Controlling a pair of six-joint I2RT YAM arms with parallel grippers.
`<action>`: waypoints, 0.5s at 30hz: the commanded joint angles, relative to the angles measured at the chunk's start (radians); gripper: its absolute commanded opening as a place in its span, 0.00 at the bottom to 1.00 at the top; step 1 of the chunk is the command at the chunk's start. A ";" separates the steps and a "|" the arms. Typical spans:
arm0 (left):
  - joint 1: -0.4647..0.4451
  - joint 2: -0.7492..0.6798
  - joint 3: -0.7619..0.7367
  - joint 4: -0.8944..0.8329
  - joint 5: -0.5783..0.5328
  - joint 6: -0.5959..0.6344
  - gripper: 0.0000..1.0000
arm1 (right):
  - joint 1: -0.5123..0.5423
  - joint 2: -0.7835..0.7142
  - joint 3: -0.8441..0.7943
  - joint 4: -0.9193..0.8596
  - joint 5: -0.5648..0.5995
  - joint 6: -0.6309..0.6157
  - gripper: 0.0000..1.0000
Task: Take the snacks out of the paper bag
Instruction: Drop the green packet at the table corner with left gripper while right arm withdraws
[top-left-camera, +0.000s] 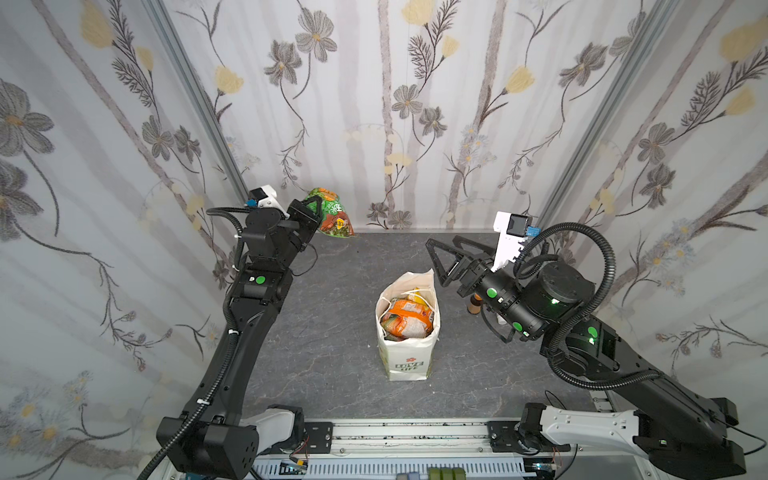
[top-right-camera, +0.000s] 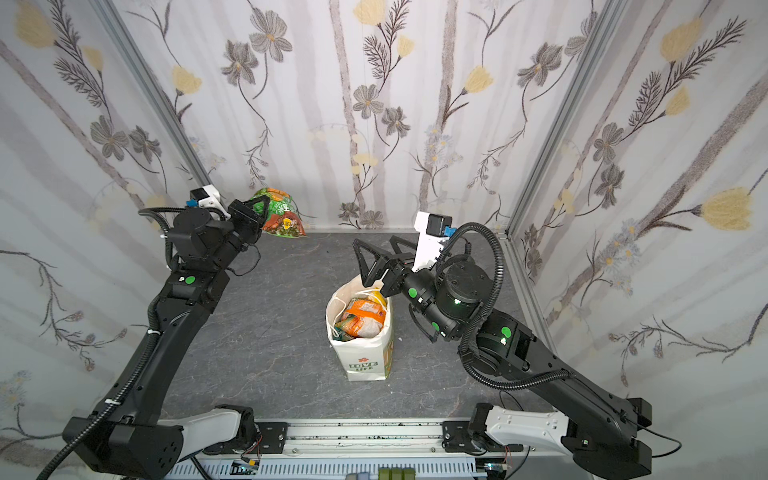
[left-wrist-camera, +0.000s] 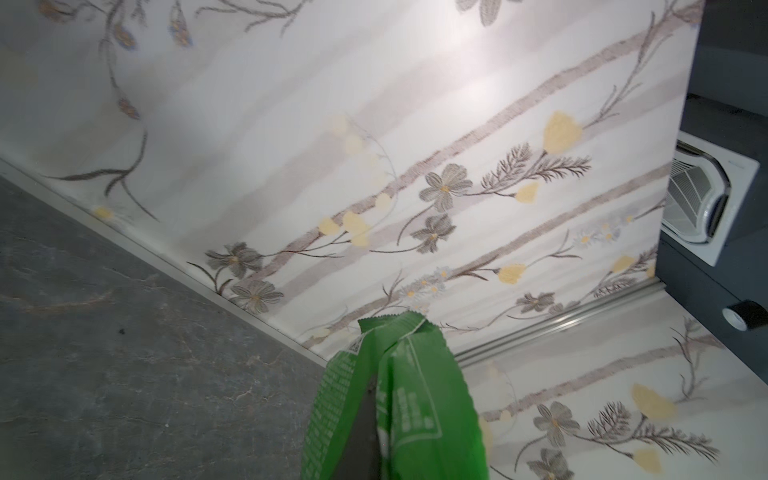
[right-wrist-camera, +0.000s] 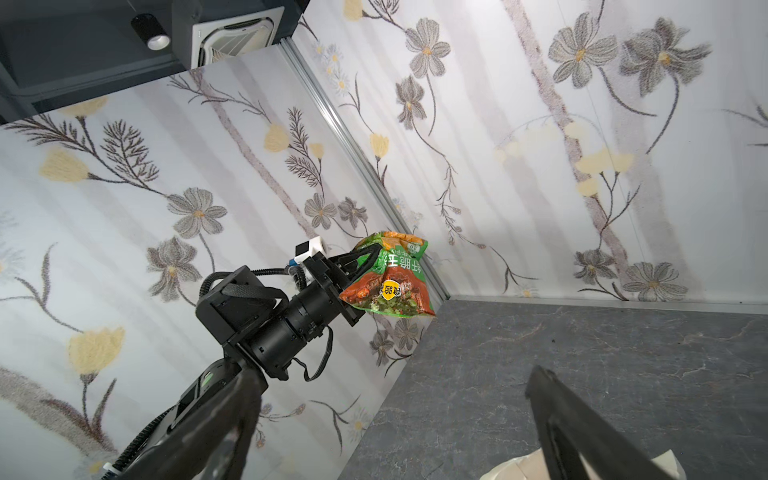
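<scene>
Tabletop (top-left-camera: 332, 324): one bag (top-left-camera: 405, 361), one orange-brown item; one snack held above (top-left-camera: 332, 214)

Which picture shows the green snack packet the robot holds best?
The right wrist view: the green packet shows its printed front, pinched in the left gripper. In both top views the packet is small, partly behind the gripper. The left wrist view shows only a crinkled green edge.
</scene>
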 joint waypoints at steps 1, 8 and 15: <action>0.060 0.030 -0.056 0.150 -0.067 -0.025 0.00 | -0.003 -0.006 -0.016 0.049 0.044 0.023 0.99; 0.179 0.171 -0.157 0.277 -0.116 -0.034 0.00 | -0.011 0.023 0.013 0.024 0.038 0.028 0.99; 0.209 0.375 -0.156 0.416 -0.134 -0.086 0.00 | -0.017 0.074 0.038 0.027 -0.004 0.062 0.99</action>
